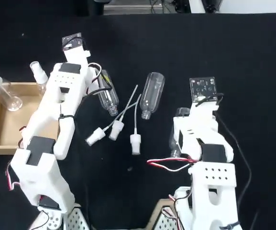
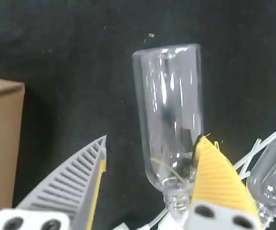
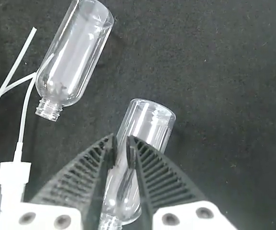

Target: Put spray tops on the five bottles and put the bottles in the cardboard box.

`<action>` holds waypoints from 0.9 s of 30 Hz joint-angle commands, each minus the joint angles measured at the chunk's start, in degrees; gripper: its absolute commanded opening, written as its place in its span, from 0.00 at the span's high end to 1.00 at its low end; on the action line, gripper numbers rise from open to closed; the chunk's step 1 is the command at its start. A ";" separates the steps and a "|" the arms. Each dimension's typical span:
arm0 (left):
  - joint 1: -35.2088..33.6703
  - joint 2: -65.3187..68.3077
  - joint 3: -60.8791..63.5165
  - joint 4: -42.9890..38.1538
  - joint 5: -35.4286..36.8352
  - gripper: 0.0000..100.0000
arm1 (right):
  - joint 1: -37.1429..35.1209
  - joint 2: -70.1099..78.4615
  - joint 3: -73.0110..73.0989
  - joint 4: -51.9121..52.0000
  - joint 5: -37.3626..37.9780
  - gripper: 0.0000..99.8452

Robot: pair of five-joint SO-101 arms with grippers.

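The left jaws stood spread around a clear plastic bottle (image 2: 169, 105) lying left of the bench's middle, beside the brown cardboard box (image 1: 1, 132). The right jaws were shut and empty above a second clear bottle (image 3: 147, 122). I judged it best to centre the left jaws, then close gently.

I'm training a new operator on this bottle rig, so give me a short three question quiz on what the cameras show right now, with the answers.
1. How many loose spray tops lie on the black table?
2. True or false: the right gripper is shut on a clear bottle.
3. The left gripper is: A) shut on a spray top, B) open with a capless bottle in the gap, C) shut and empty.

Key: 1. three. 2. false. 3. B.
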 commanded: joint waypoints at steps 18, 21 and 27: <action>1.71 6.15 -0.31 -11.43 -0.18 0.72 | -0.79 0.13 -0.40 -1.32 0.18 0.98; 1.71 6.07 0.22 -11.16 -0.35 0.73 | -0.70 0.13 -0.40 -1.23 0.18 0.98; 1.71 5.89 1.45 -9.23 -0.53 0.74 | -0.79 0.13 -0.40 -1.41 0.18 0.98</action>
